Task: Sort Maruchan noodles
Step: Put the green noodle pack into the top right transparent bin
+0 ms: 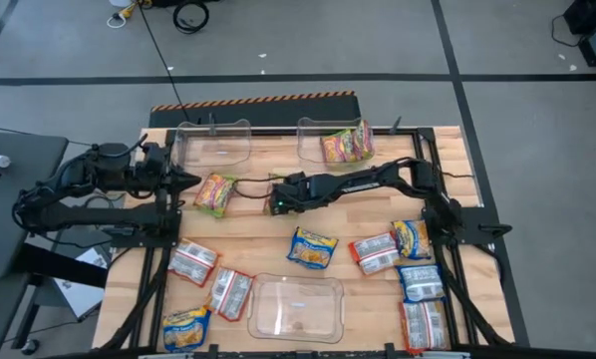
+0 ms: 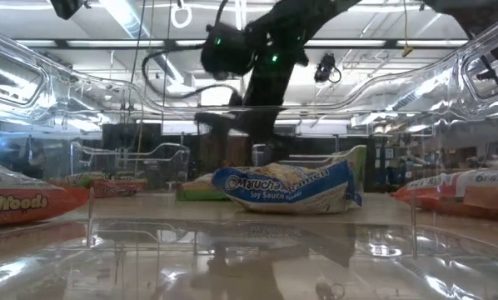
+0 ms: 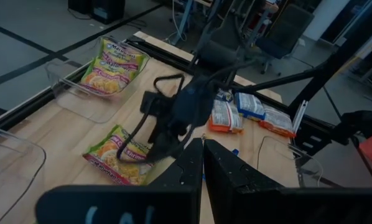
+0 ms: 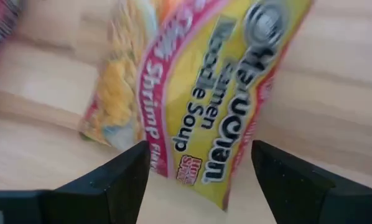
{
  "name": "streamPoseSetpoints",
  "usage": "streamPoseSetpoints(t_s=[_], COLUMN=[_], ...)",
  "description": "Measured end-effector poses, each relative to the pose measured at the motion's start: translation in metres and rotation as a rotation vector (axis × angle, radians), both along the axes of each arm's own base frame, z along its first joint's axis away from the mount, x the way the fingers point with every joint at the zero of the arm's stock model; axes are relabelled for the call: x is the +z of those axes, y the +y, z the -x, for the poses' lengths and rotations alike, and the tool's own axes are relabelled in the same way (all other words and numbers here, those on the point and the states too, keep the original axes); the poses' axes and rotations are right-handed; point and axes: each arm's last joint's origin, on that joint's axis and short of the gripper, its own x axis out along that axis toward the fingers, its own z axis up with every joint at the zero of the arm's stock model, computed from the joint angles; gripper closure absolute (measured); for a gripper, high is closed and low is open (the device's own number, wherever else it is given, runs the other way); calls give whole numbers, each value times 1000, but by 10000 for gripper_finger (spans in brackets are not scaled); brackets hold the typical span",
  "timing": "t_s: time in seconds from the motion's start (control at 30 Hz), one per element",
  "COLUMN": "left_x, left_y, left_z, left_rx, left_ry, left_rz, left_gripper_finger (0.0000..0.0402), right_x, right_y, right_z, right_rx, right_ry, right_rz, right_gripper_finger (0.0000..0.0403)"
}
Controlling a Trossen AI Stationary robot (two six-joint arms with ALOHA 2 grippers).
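Fingers of the right claw (image 1: 274,197) stand wide apart above the wooden counter (image 1: 258,239), with a flat pink-and-yellow plastic Maruchan shrimp ramen packet (image 1: 215,193) lying right beneath them. The left claw is pressed together, empty, high above the counter. Two similar pink-yellow packets (image 1: 346,145) sit in a clear plastic bin (image 1: 318,140) behind the right arm. A blue-and-yellow packet (image 1: 312,247) lies on the counter nearer the front, well apart from both claws.
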Motion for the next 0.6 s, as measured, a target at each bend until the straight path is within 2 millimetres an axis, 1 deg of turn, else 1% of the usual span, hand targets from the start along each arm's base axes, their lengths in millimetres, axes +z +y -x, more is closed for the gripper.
streamPoseSetpoints(t_s=[0.03,0.07,0.1,0.2,0.27,0.33,0.4,0.47,0.6], left_x=[0,0,0,0,0,0,0,1,3], left_y=[0,0,0,1,1,1,1,1,1], left_z=[0,0,0,0,0,0,0,0,-1], left_rx=[-1,-2,0,22,28,32,33,34,41], left_ry=[1,2,3,4,3,1,0,-6,-32], left_rz=[-3,-7,-10,-17,-17,-10,-6,-6,-7], left_gripper_finger=[381,381,381,381,381,381,381,381,381], right_x=[4,2,-3,-27,-30,-36,-40,-43,-44], right_y=[1,1,1,-1,-4,-5,-6,-6,-7], right_z=[3,5,7,11,7,10,10,11,11], right_rx=[-9,-15,-13,8,13,17,36,46,83], right_ry=[-7,-6,-7,-13,-119,-143,-163,-164,-137], right_rz=[1,-4,-15,-47,-54,-47,-15,12,80], right_gripper_finger=[121,123,125,133,142,158,181,212,295])
